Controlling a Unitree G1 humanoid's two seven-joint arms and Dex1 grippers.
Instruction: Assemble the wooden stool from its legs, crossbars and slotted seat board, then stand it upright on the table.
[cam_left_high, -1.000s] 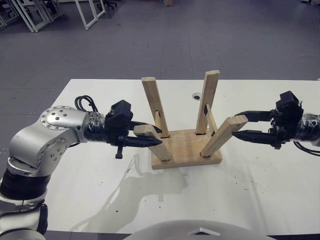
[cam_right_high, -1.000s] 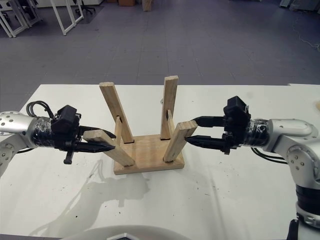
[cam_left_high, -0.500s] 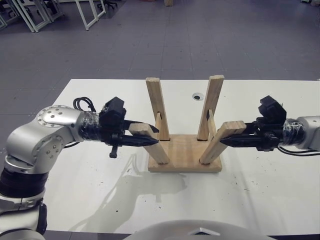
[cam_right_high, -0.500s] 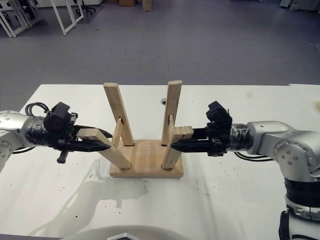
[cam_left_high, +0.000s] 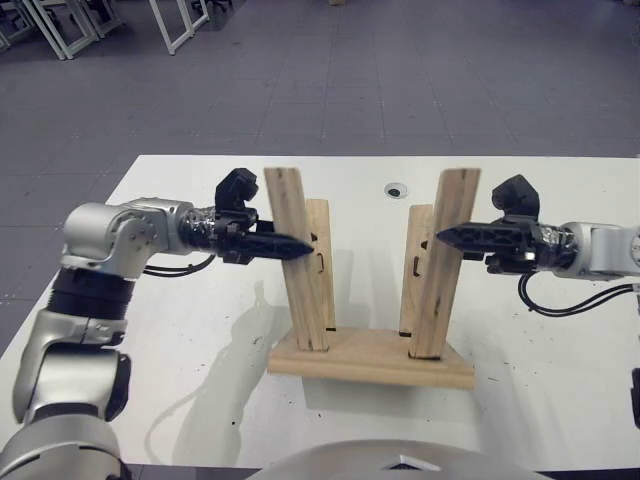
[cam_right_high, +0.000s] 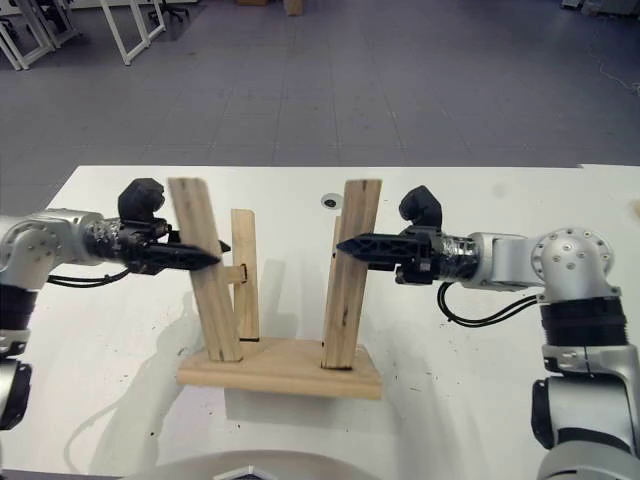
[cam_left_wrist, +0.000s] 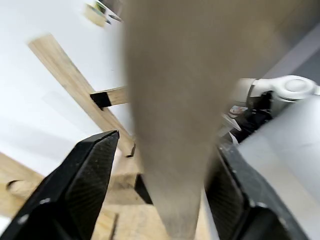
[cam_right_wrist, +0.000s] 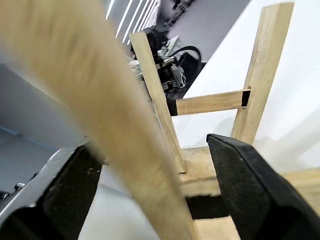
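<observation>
The wooden stool stands upside down, its seat board (cam_left_high: 370, 358) lowest and its legs pointing up. I cannot tell whether the board touches the white table (cam_left_high: 560, 400). My left gripper (cam_left_high: 297, 245) is shut on the near left leg (cam_left_high: 300, 290), high up on it. My right gripper (cam_left_high: 443, 237) is shut on the near right leg (cam_left_high: 436, 300) at about the same height. Short crossbars (cam_left_high: 321, 264) join the near legs to the two far legs behind them. In the left wrist view the held leg (cam_left_wrist: 170, 100) lies between black fingers (cam_left_wrist: 85, 175). In the right wrist view the other leg (cam_right_wrist: 100, 100) does the same.
A round cable hole (cam_left_high: 397, 188) sits in the table behind the stool. Bare tabletop lies on both sides of the stool and in front of it. Beyond the table's far edge is grey floor with white metal frames (cam_left_high: 180, 20).
Both arms have swung the stool's legs from nearly upright to leaning away from me. The seat board has come nearer to me, and both grippers now sit higher.
</observation>
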